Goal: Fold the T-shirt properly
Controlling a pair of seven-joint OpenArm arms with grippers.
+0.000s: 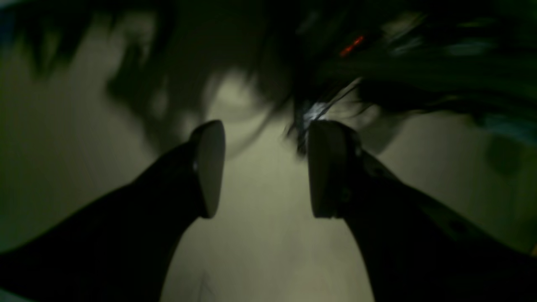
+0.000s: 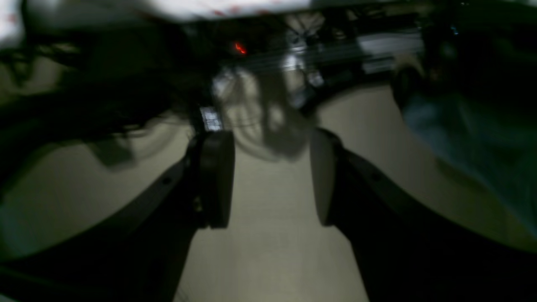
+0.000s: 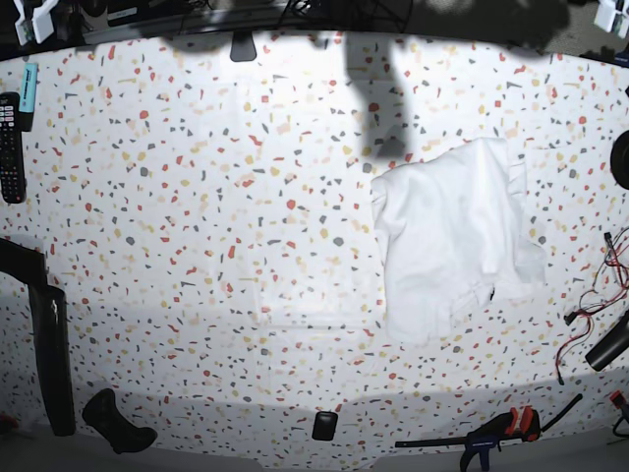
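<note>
Your left gripper (image 1: 266, 167) is hanging with its jaws partly open, nothing between them, over a dim, blurred pale floor. Your right gripper (image 2: 272, 178) is doing likewise, jaws parted and gripping nothing. Both are partly showing in the base view. On the speckled surface (image 3: 197, 246), a black clamp (image 3: 496, 433) is lying at the near edge toward the right corner. Farther in, the T-shirt (image 3: 452, 236) is lying crumpled toward the right edge. A remote (image 3: 10, 147) is resting at the left edge.

White tabletop (image 3: 197, 246) with coloured flecks, brightly lit; shadow band at 12 o'clock. Remote control (image 3: 10, 147) at 9. Red-black clamp (image 3: 491, 433) at 5. Dim beige floor (image 1: 268, 235) in wrist views.
</note>
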